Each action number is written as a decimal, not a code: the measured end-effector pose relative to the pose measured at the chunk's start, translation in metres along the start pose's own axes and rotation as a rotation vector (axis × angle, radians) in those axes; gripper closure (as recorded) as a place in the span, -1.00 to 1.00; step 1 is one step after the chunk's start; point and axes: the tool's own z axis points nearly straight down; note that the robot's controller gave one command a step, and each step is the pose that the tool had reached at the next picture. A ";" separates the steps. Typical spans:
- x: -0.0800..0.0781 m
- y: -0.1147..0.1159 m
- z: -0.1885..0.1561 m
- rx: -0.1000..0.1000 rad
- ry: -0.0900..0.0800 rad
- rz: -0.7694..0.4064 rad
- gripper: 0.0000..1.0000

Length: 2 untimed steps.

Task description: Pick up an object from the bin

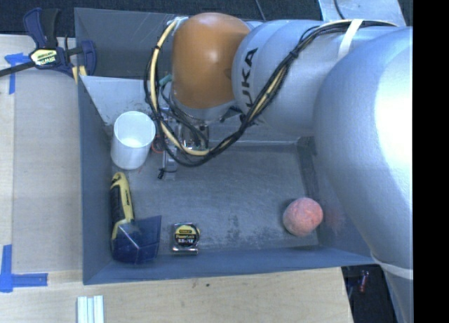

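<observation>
Gripper (168, 163) hangs beside a white cup (133, 137) at the left of the bin (95, 195) — open or closed, cannot tell; lowering here may knock the cup aside.

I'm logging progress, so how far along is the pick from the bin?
Done: nothing lifted that I can see; the white cup, tape measure, pink ball and yellow-handled tool all rest on the floor of the bin. In hand: the gripper hangs right beside the cup, at the back left; whether it grips anything I cannot tell. Left: close on one thing and lift it out.
</observation>
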 end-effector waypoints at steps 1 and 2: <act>-0.002 -0.001 -0.006 -0.001 -0.007 0.004 -1.00; -0.011 0.003 0.020 0.003 -0.026 -0.359 -1.00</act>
